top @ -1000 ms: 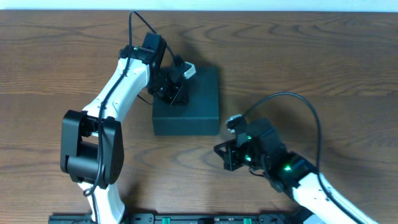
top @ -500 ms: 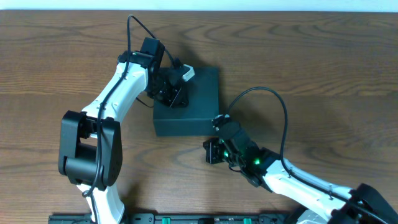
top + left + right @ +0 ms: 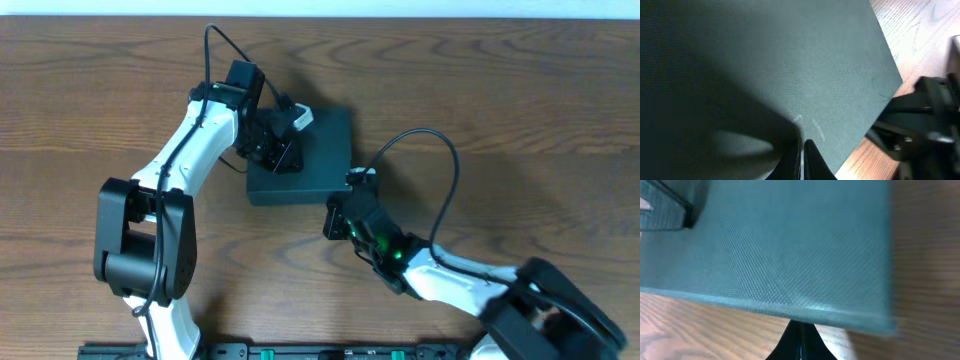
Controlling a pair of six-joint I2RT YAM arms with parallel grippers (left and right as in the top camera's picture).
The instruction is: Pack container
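The container (image 3: 325,160) lies on the wooden bench (image 3: 520,90) close to the middle of the overhead view, a shade toward 12 o'clock, with its lid lying flat.

From above, the left pincer (image 3: 283,158) is over the container's top, in its 10 o'clock part. The right pincer (image 3: 335,218) is at the 5 o'clock corner, against the near edge. This view is too coarse to show how either pair of jaws stands.

The left wrist view settles it for that arm. The left pincer (image 3: 803,161) has its jaws pressed together with nothing between them, and its tip meets the matte dark lid (image 3: 765,65), which fills most of the frame. At 3 o'clock the black body of the right arm (image 3: 925,125) shows just past the lid's edge, above a strip of bench.

The right wrist view shows the right pincer (image 3: 801,341) likewise narrowed to a point and holding nothing. Its tip is at the lower rim of the container's teal face (image 3: 780,245), with wood grain either side. Whether it actually touches the rim cannot be told.
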